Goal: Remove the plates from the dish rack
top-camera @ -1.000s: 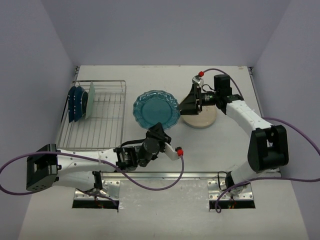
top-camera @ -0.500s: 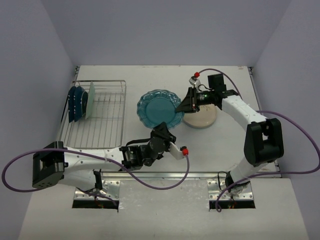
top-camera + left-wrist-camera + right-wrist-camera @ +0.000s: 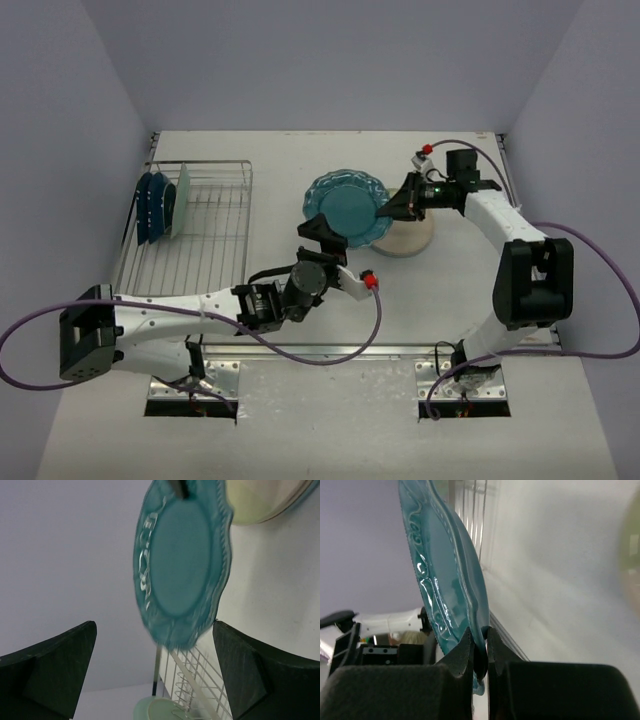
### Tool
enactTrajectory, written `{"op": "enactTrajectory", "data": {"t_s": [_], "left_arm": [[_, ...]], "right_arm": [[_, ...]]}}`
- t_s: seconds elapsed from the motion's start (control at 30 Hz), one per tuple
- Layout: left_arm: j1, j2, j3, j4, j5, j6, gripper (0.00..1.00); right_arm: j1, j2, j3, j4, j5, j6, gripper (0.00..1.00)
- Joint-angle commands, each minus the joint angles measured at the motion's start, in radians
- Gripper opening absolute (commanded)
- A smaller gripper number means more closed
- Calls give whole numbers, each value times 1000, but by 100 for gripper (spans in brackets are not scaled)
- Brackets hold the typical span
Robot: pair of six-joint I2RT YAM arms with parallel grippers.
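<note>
Grip: right gripper [image 3: 479, 652] pinched teal plate [image 3: 347, 207] by rim alone; left gripper [image 3: 155, 627] gaped wide, empty
Risk: thin edge hold; plate could slip, striking cream plate [image 3: 412, 240]

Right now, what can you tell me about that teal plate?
The teal plate is round, glossy and ceramic-looking, with a scalloped rim and raised pattern around a flat centre. It hangs tilted above the table, pinched at its rim by the right arm's fingers; the left arm's fingers are open, apart from it.
</note>
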Motion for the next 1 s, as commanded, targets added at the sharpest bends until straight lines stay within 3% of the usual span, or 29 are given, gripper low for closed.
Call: {"op": "enactTrajectory", "data": {"t_s": [0.0,0.1,0.47,0.73,0.97], "left_arm": [[119,-51,171,-84,-27,-201,100],[204,-48,283,-203,-17,-388,100],[505,-156,341,-539,120,-790,100],[655,-293,289,-646,212,-888,100],[689,-327,271,-662,223,-912,100]], "right_arm": [[-186,-45,9,56,-51,-17,0],[-265,-1,14,41,-30,-41,0],[-307,185,80,13,37,-124,0],[-318,281,113,13,4,-162,0],[-320,359,170,-58,-1,-199,3]]}}
